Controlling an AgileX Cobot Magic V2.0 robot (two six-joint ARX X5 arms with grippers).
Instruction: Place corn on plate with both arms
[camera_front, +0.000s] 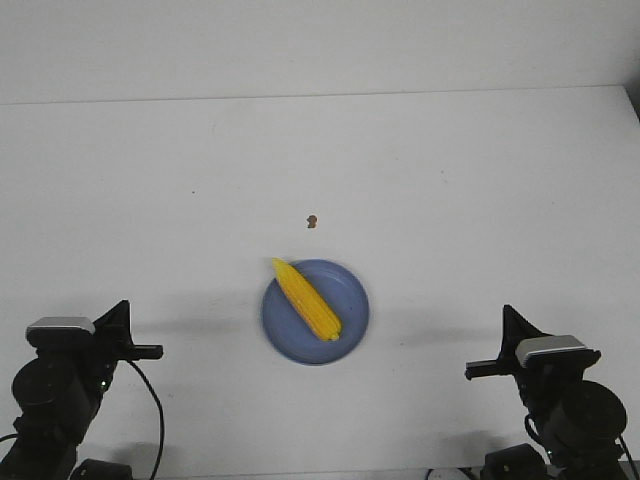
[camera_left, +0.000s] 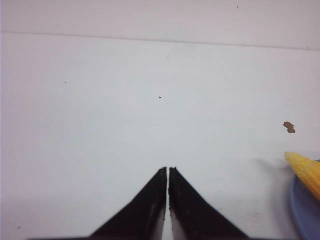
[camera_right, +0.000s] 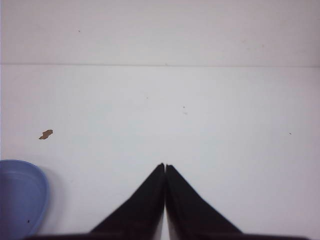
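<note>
The yellow corn (camera_front: 307, 298) lies slantwise on the round blue plate (camera_front: 350, 318) at the middle of the white table, its pointed tip over the plate's far left rim. In the left wrist view the corn's tip (camera_left: 305, 171) and a bit of the plate (camera_left: 304, 210) show at the edge. The right wrist view shows part of the plate (camera_right: 20, 197). My left gripper (camera_front: 122, 308) is shut and empty at the near left. My right gripper (camera_front: 508, 313) is shut and empty at the near right. Both are well away from the plate.
A tiny brown speck (camera_front: 312, 221) lies on the table just beyond the plate; it also shows in the left wrist view (camera_left: 289, 127) and the right wrist view (camera_right: 46, 134). The table's far edge runs across the back.
</note>
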